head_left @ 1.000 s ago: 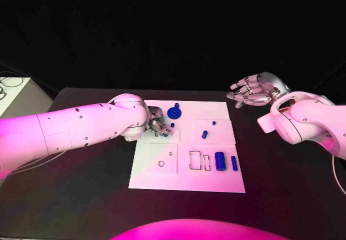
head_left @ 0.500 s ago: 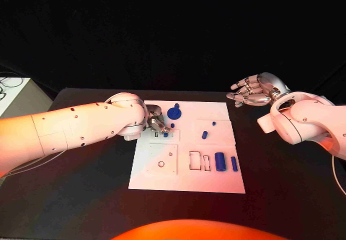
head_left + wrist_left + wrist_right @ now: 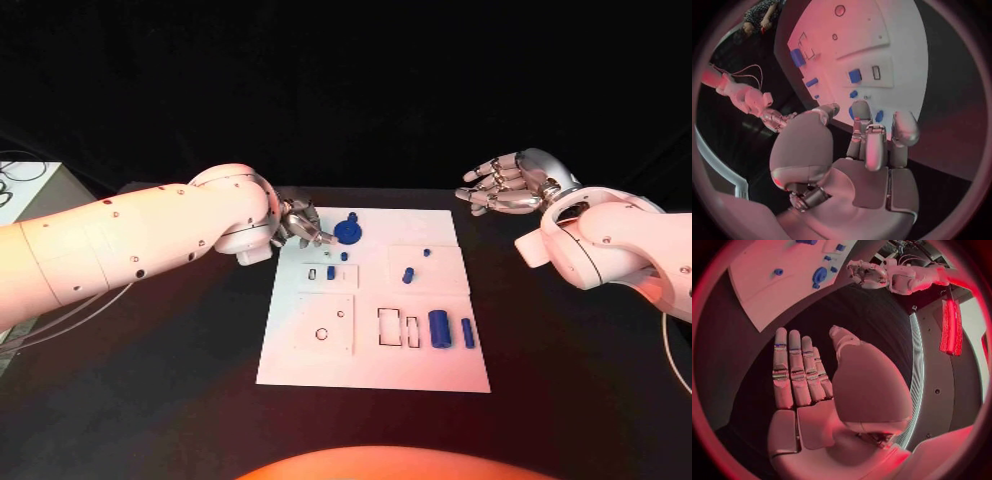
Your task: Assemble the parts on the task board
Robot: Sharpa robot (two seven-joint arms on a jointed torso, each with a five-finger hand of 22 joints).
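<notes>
On the black worktop (image 3: 173,360), the white task board (image 3: 378,350) lies in the middle, its long sides running from the far edge toward the near edge. Blue parts sit on it: a round part with a stem (image 3: 348,231) near the board's far left corner, a small part (image 3: 330,272) set in a slot just nearer than that, a short peg (image 3: 408,274) toward the board's centre, a tiny part (image 3: 427,251) beyond the peg, and a thick cylinder (image 3: 440,328) with a slimmer bar (image 3: 467,333) beside it toward the board's right edge. Empty outlined recesses (image 3: 389,325) lie just left of the cylinder, and a small ring mark (image 3: 325,332) lies on the left half.

The left hand (image 3: 299,224) hovers at the board's far left corner, just beside the round part. Its fingers (image 3: 870,145) are loosely curled and a little apart, with nothing between them in the left wrist view.

The right hand (image 3: 505,183) is raised off the board's far right corner, well apart from the parts. Its fingers (image 3: 795,370) lie straight and side by side, the thumb held away, and the palm carries nothing.
</notes>
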